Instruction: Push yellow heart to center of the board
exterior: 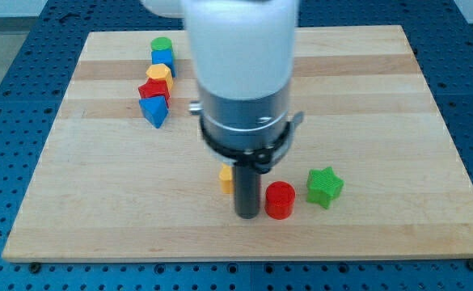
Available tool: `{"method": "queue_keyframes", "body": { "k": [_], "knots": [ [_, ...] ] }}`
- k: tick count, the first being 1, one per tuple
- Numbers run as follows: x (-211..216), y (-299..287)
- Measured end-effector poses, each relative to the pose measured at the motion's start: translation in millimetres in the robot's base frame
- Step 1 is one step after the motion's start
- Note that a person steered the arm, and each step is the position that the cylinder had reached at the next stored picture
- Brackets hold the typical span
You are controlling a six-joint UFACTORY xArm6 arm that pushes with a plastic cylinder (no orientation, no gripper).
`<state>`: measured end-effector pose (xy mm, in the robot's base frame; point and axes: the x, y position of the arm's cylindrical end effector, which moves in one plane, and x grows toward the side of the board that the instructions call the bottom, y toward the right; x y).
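The yellow heart (225,178) is mostly hidden behind my rod; only its left edge shows, below the middle of the wooden board (365,105). My tip (247,215) rests on the board just right of and below the heart, touching or nearly touching it. A red cylinder (280,200) stands right next to the tip on its right.
A green star (324,187) lies right of the red cylinder. At the view's top left a line of blocks runs downward: green cylinder (162,44), blue cube (163,59), yellow hexagon (158,73), red block (154,90), blue triangle (154,111).
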<state>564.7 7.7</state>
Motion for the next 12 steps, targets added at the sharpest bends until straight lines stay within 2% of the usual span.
{"method": "queue_keyframes", "body": {
  "k": [3,5,9,11,12],
  "knots": [
    [-19.4,-34.5],
    [-55.6,-34.8],
    [-79.8,-34.0],
    [-83.2,-8.0],
    [-99.1,-8.0]
  ]
}}
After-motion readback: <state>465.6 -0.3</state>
